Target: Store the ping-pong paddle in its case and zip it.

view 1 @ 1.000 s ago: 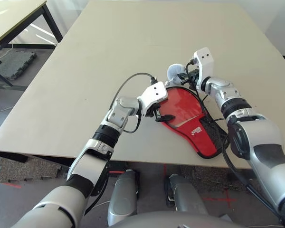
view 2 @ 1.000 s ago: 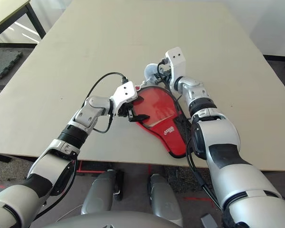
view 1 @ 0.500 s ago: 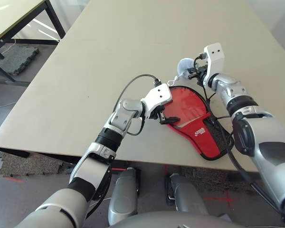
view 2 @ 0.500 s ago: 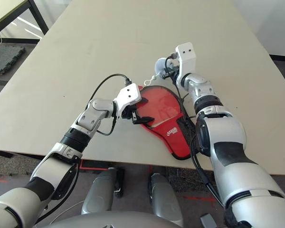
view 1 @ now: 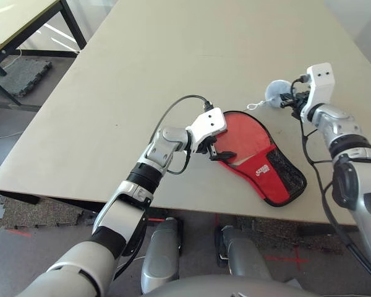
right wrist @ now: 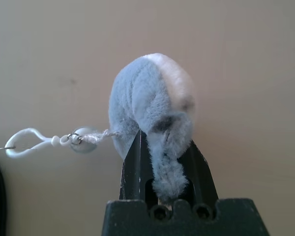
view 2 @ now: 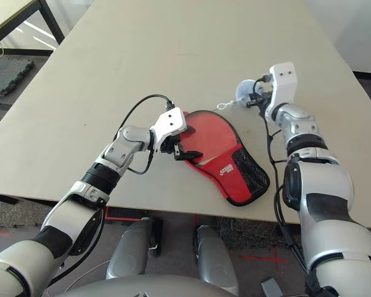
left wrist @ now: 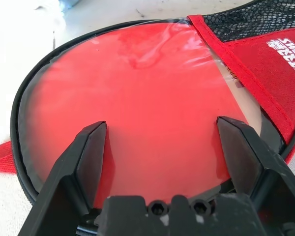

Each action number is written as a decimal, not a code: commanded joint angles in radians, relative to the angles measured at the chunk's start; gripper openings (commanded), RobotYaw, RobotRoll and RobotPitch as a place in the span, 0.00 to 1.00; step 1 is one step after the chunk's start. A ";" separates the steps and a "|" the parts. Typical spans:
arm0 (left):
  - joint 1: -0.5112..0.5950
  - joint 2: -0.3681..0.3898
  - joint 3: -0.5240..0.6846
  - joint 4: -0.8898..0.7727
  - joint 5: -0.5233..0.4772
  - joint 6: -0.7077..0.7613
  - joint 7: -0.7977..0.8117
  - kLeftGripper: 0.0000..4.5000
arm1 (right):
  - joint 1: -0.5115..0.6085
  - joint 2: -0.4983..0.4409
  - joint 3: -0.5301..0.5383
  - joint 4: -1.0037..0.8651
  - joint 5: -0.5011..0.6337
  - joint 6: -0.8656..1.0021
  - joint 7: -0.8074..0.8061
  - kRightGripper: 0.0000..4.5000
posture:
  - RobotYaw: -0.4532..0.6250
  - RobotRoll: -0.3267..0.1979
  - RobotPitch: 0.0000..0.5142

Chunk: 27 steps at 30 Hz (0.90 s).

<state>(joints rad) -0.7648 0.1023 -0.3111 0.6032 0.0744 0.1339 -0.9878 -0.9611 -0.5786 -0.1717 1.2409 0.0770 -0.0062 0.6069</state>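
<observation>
The case (view 1: 263, 173) lies flat near the table's front edge, black-rimmed, with its red panel and mesh toward me. The paddle's (left wrist: 137, 98) red face shows through the clear window; its handle is hidden inside. My left gripper (view 1: 222, 153) rests at the case's round end, fingers (left wrist: 91, 145) spread open over the window. My right gripper (view 1: 289, 99) is off the case's far right, shut on a soft grey-white wad (right wrist: 152, 96). A thin cord with a white hook (right wrist: 22, 142) trails from the wad toward the case's rim.
The bare tan table (view 1: 173, 49) stretches away beyond the case. Its front edge runs just below the case's handle end. A second table (view 1: 12, 25) stands off to the far left, across a gap of floor.
My right gripper has carried the wad to the right, away from the case's round end, trailing its cord. The left gripper stays at the case. The camera has shifted.
</observation>
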 commanded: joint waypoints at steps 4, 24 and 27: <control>0.025 -0.014 -0.056 0.085 0.036 0.009 0.004 1.00 | 0.174 -0.099 -0.020 -0.194 0.059 0.087 0.184 0.00 | 0.45 0.62 0.38; -0.044 -0.049 -0.043 0.219 0.040 -0.064 0.016 1.00 | 0.815 -0.291 -0.134 -1.062 0.362 0.656 0.357 0.00 | 0.40 0.62 0.32; -0.048 -0.054 -0.042 0.227 0.039 -0.069 0.018 1.00 | 0.897 -0.321 -0.143 -1.108 0.383 0.688 0.385 0.00 | 0.40 0.62 0.32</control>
<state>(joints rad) -0.8374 0.0467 -0.3160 0.7677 0.0745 0.0438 -0.9795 -0.1097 -0.8834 -0.3205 0.1415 0.4557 0.6402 0.9678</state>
